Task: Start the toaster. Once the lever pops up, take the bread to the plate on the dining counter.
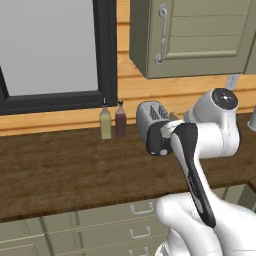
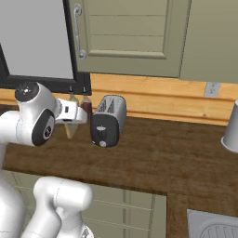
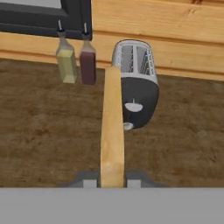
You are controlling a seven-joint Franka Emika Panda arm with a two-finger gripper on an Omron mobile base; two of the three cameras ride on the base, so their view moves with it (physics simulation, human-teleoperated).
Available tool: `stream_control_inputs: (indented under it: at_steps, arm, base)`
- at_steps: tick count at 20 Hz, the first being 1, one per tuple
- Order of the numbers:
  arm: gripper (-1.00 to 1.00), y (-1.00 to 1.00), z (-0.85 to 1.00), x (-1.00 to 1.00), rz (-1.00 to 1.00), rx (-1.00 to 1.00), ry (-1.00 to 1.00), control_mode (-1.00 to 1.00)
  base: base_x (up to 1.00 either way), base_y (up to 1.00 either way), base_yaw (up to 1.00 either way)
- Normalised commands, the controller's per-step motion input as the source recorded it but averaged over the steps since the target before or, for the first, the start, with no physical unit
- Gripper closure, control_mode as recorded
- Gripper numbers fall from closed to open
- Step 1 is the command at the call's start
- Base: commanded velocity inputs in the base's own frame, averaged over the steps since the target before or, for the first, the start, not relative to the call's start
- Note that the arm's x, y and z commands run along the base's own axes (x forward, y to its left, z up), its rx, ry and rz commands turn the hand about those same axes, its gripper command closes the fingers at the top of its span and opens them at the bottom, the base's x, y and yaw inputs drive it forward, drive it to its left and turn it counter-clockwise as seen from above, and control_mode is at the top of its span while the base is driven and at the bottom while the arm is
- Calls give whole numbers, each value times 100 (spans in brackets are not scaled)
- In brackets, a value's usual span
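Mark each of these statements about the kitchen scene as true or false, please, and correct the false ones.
1. The gripper is shut on the bread. True.
2. The bread sits in a slot of the toaster. False: it is held edge-on in front of the toaster, whose top slots look empty.
3. Two bottles stand beside the toaster, by the wall. True.
4. The toaster lies on its side. False: it stands upright on the worktop.

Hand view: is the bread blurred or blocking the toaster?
Hand view: the bread is seen edge-on, soft-edged, covering the toaster's left side; slots and lever stay readable. Right base view: toaster sharp, evenly lit, no glare.
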Motion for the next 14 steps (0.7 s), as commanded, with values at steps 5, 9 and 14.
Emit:
stream_control_inputs:
  at_steps: [5, 9, 14]
  arm:
    - [100, -4, 6, -53, 0, 3, 0, -100]
    - [100, -9, 18, -39, -6, 5, 0, -100]
    - [100, -14, 29, -18, -1, 0, 0, -100]
  base:
    - [0, 0, 0]
    - [0, 0, 0]
    - [0, 0, 0]
